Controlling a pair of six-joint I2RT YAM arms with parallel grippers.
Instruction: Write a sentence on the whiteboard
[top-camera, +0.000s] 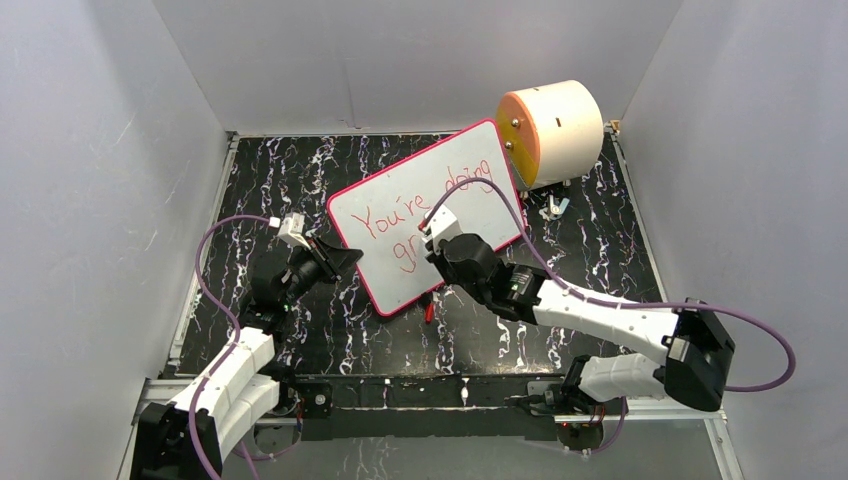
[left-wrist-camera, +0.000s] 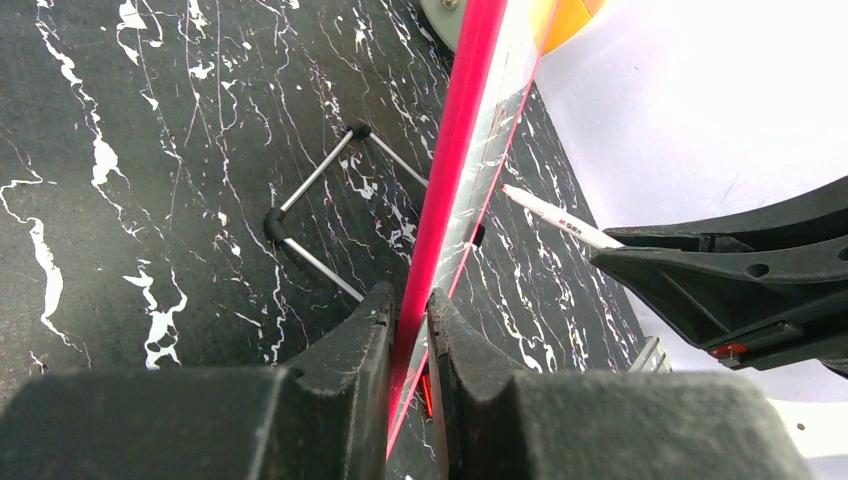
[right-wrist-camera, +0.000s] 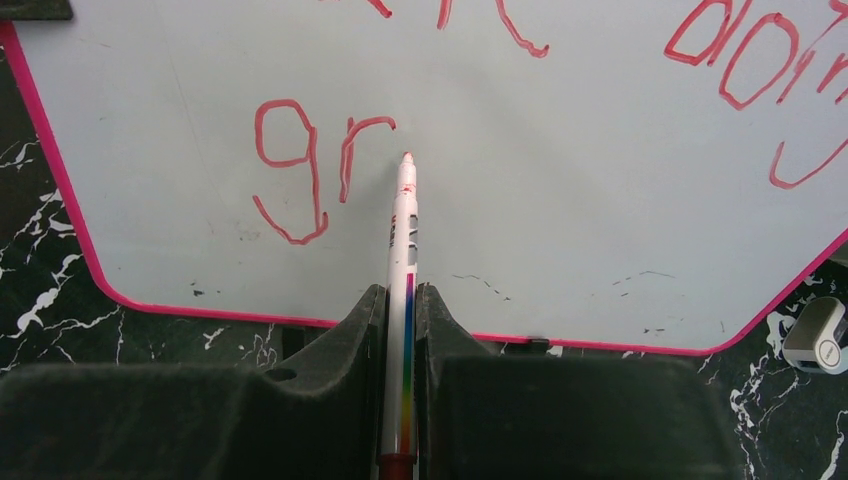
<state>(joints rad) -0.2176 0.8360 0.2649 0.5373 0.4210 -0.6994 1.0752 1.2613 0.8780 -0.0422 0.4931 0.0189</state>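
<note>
The right claw (right-wrist-camera: 400, 300) clamps a marker (right-wrist-camera: 404, 225), tip at the unfinished sentence (right-wrist-camera: 300, 165); the left claw (left-wrist-camera: 410, 315) pinches the whiteboard (left-wrist-camera: 462, 130) edge.

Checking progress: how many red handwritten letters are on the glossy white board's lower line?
2: a g at left, an r just right of it, by the slim white marker's tip; none hidden.

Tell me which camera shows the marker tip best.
Right wrist view: the marker runs up from the right pincer, tip beside the "gr" on the whiteboard. Left wrist view shows the tip and part of its barrel past the board's edge; the top view mostly hides it.
</note>
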